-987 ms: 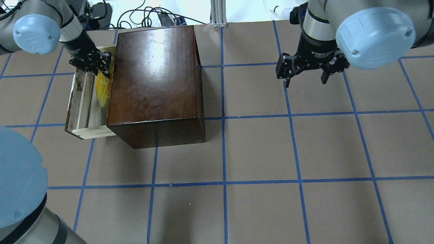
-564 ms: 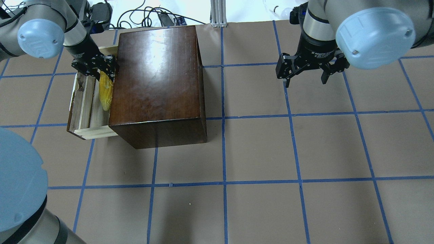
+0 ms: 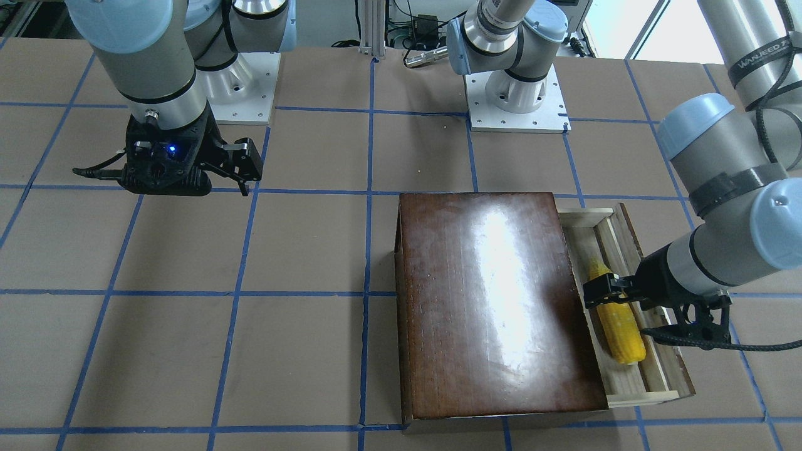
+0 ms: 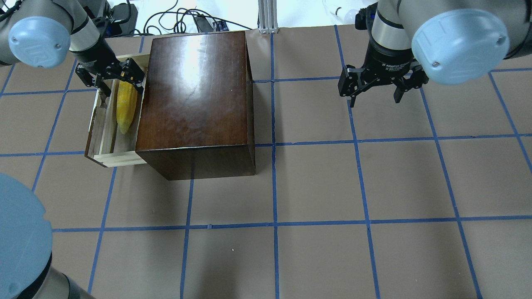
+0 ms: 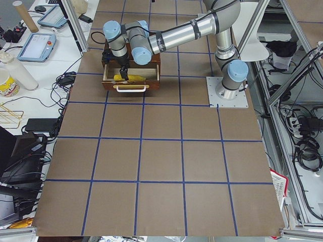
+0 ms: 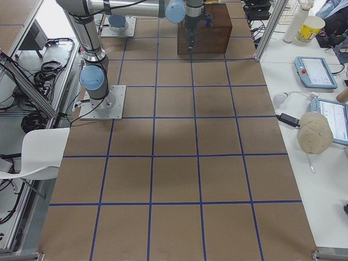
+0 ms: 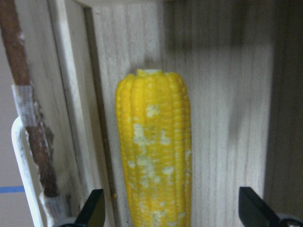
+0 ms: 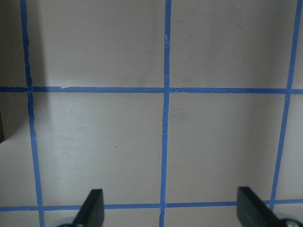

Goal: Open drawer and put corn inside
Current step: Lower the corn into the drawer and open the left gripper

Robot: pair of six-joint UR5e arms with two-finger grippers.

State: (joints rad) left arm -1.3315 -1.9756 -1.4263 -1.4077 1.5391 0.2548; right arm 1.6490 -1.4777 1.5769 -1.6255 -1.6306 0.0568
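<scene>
**Corn (image 3: 617,326) lies in the open drawer (image 3: 655,373)**

Front view: I see the corn lengthwise on the drawer floor, just beside the box (image 3: 495,300), with the left gripper (image 3: 636,308) above it.

Overhead: the right gripper (image 4: 374,99) hangs over the table (image 4: 316,182), well apart from the box.

Left wrist: both fingers (image 7: 92,208) are spread, released, clear of the corn.

Right wrist: the fingers are spread, grasping nothing

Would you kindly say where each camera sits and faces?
Overhead: behind robot, looking down; left claw, right claw.
Front: opposite, facing it; both claws.
Exterior left: left end; left arm near.
Exterior right: right end; right arm near.
Left wrist: over corn; left claw.
Right wrist: over table; right claw.
Shared: overhead and front show drawer.
</scene>
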